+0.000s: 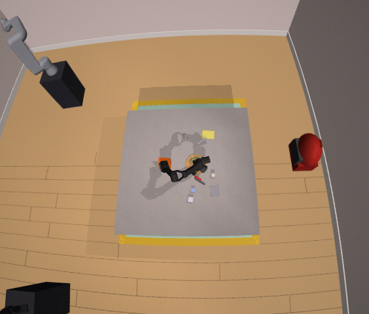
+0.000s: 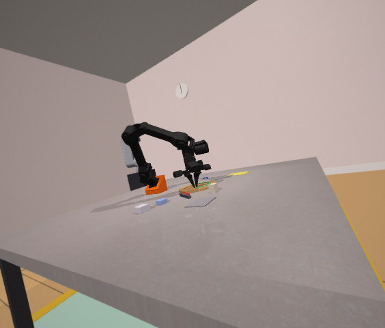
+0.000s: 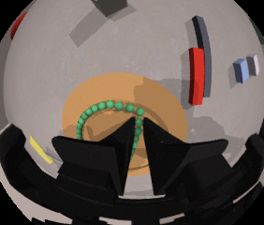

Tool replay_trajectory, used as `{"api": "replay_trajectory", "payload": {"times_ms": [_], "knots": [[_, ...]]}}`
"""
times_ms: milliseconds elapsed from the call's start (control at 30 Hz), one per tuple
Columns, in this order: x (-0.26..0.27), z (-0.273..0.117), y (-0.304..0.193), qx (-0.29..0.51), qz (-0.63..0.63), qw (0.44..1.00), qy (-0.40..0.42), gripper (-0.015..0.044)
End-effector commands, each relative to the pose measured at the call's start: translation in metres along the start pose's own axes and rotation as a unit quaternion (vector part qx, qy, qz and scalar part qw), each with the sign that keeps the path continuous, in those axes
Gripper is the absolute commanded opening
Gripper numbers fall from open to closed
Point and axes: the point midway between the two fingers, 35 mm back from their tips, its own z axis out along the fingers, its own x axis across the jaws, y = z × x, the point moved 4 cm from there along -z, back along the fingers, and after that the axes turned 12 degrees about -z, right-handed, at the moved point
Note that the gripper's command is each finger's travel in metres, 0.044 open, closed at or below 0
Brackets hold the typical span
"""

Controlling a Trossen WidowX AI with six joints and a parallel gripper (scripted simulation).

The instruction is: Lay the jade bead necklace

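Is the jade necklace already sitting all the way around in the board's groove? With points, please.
No, the necklace (image 3: 110,104) cuts straight across inside the groove's right side.

The black claw (image 2: 196,186) (image 3: 139,120) has pointed, wedge-shaped fingers.

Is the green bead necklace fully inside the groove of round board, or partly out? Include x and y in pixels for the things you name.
Partly out: in the wrist view, one side of the necklace (image 3: 110,104) (image 2: 205,184) cuts inward across the board (image 3: 123,82) (image 2: 186,189), away from the groove's curve.
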Motion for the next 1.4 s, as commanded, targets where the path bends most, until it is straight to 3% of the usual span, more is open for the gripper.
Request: {"api": "replay_trajectory", "payload": {"times_ms": [0, 833, 1367], "knots": [[0.000, -0.001, 0.000, 0.000, 0.000, 1.000, 0.000, 0.0000], [-0.012, 0.002, 0.004, -0.001, -0.005, 1.000, -0.003, 0.0000], [-0.012, -0.006, 0.004, -0.001, -0.005, 1.000, -0.002, 0.0420]]}}
